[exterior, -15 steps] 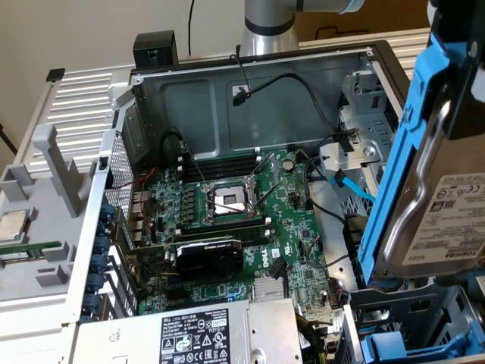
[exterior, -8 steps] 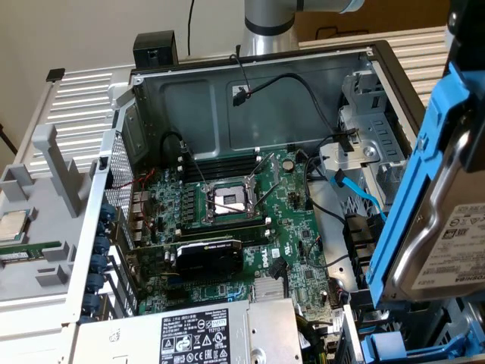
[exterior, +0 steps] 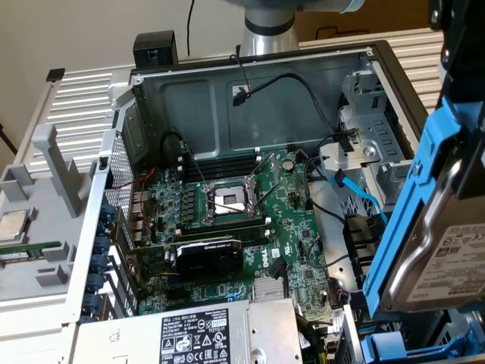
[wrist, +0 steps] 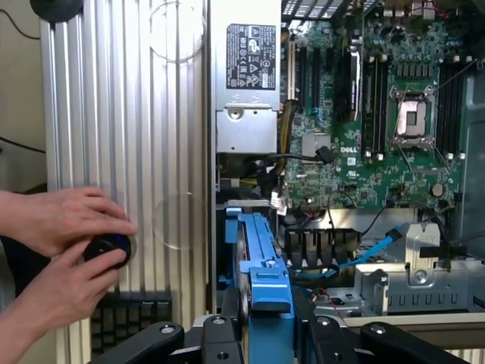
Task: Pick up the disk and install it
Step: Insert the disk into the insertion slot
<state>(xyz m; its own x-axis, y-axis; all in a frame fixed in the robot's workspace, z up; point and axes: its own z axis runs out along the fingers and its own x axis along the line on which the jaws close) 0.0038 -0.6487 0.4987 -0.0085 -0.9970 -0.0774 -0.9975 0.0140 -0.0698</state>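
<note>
End effector [wrist: 265, 332] pinching the disk [exterior: 445, 243] by its blue carrier, held on edge at 4 o'clock from the motherboard [exterior: 235, 227]. Risk: blue data cable [exterior: 362, 199] lies close by and could snag; any tilt could jam the carrier.

Soft, even room light; the ribbed aluminium worktop [wrist: 144, 114] glares pale, the disk [exterior: 426, 250] gleams, the case [exterior: 197, 98] holds shadowed corners.
</note>
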